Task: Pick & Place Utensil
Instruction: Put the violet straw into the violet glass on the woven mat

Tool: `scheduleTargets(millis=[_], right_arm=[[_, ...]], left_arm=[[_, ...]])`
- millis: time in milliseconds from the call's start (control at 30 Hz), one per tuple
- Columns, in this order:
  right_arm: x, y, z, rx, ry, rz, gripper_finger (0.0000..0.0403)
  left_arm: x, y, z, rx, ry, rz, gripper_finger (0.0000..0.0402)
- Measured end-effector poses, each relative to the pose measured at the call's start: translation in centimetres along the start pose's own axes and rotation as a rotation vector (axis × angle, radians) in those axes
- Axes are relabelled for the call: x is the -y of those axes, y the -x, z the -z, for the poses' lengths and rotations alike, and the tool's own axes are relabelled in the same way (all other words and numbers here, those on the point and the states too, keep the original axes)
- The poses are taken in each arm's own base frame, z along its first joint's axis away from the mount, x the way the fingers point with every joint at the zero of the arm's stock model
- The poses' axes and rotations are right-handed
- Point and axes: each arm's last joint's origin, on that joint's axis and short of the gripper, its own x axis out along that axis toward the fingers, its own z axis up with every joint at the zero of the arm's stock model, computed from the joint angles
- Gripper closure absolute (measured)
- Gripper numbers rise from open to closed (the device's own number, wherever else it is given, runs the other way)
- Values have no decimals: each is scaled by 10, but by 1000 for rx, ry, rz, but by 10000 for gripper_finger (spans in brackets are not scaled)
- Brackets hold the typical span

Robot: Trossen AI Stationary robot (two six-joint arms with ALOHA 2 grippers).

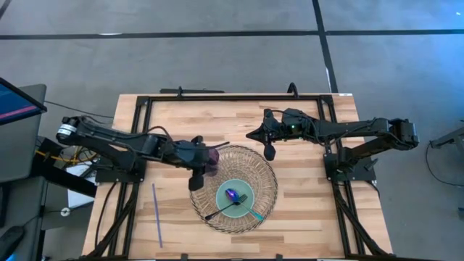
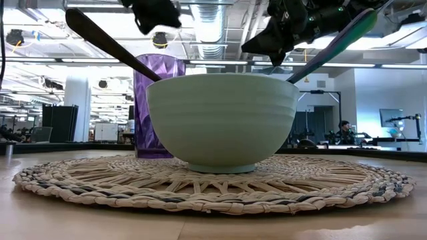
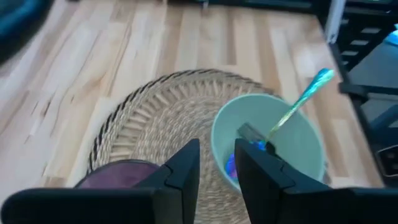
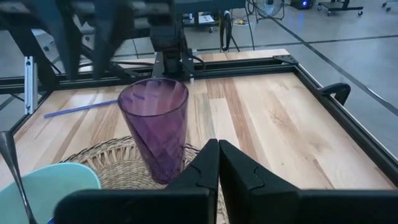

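Note:
A pale green bowl (image 1: 235,196) stands on a round woven mat (image 1: 262,174). Two utensils lean in it on the rim: a dark-handled fork (image 1: 221,211) and a teal-handled spoon (image 3: 303,99). A purple cup (image 4: 155,124) stands upright on the mat's far left part. My left gripper (image 3: 217,168) hovers above the mat's left edge beside the cup, fingers a little open and holding nothing. My right gripper (image 4: 217,171) hangs shut above the mat's far edge, clear of everything.
A thin purple straw (image 1: 156,214) lies on the wooden table left of the mat. A black metal frame (image 1: 217,96) runs around the table's edges. In the low view, the bowl (image 2: 223,120) and cup (image 2: 157,107) stand under both grippers.

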Motion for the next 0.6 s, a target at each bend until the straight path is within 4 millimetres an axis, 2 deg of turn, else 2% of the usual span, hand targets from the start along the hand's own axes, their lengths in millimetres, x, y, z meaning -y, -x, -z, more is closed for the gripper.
scheduleTargets(millis=[133,300,433,600], right_arm=[[0,0,0,-1,0,0,400],[0,0,0,-1,0,0,400],[0,0,0,-1,7,0,400],[0,0,0,-1,8,0,400]], left_arm=[[3,16,-4,50,6,7,300],[2,40,0,50,143,-39,300],[-1,55,16,-60,286,-114,300],[-2,65,41,-284,495,-204,300]])
